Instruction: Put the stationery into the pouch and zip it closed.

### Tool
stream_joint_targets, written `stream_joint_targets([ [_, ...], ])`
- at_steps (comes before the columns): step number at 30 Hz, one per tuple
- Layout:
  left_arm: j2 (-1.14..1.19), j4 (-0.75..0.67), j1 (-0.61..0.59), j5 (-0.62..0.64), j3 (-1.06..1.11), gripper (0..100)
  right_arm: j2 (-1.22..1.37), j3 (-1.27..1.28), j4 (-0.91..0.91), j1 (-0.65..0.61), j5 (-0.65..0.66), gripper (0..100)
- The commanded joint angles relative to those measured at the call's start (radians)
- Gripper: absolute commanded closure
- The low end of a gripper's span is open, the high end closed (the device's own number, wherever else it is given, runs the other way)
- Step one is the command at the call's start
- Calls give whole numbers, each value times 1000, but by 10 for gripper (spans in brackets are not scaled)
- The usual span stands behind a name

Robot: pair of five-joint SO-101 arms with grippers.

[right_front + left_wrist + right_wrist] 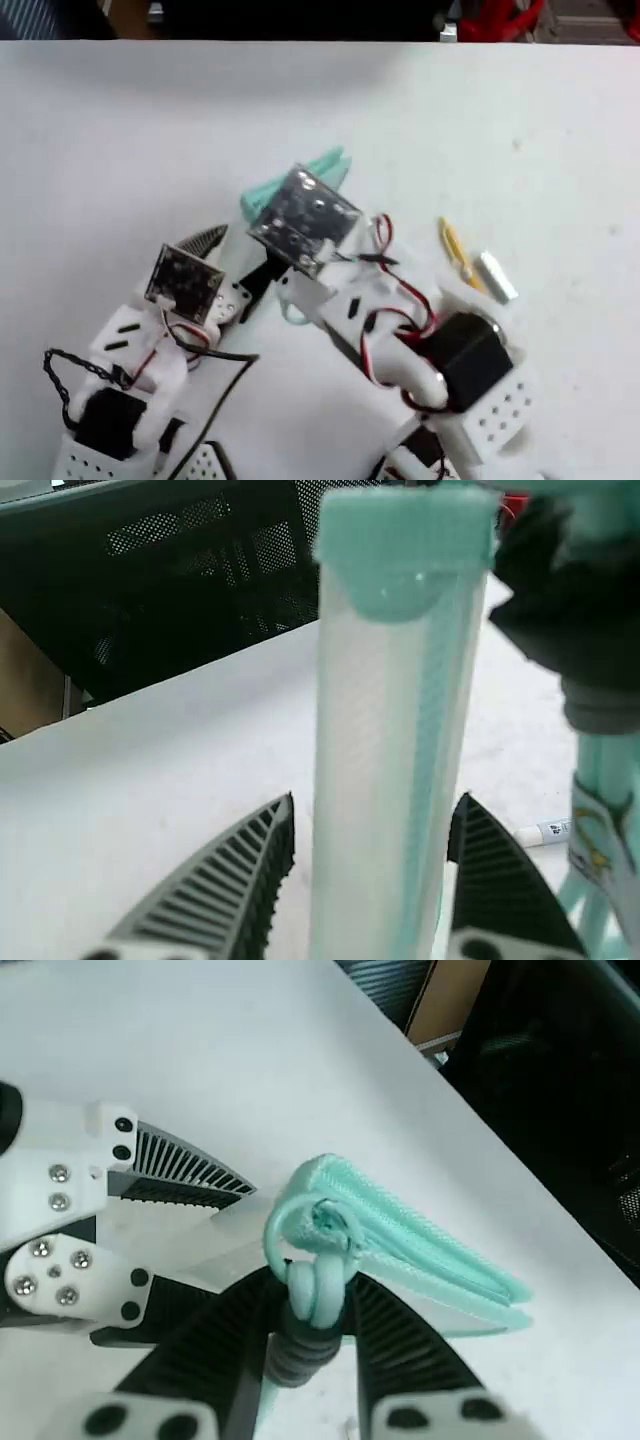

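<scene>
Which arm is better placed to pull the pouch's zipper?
Right: its gripper grips the zipper pull, while the left gripper merely straddles the pouch.

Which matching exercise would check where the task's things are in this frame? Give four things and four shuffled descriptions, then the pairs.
Things:
1. pouch
2. zipper pull
3. pen
4. stick

Descriptions:
A. pinched in the right hand
B. pale and silvery, lying on the table
C. mint green, at the left hand
D. yellow, lying on the table

Pairs: 1-C, 2-A, 3-D, 4-B
</scene>
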Motion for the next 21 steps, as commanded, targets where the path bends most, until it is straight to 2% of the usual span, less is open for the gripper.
stream_joint_targets([
  [1,-13,-15,8,41,-66,757,42,-115,70,-12,32,981],
  [7,-12,-51,12,41,-69,757,64,-204,203,-139,112,981],
  [15,-13,-26,16,0,-91,766,65,-219,217,-143,115,981],
  [17,-13,-26,16,0,-86,823,65,-219,216,-143,115,981],
  [20,-13,-25,16,0,-83,993,65,-221,177,-128,114,981],
  [21,-13,-23,16,0,-83,972,65,-221,148,-105,107,981],
])
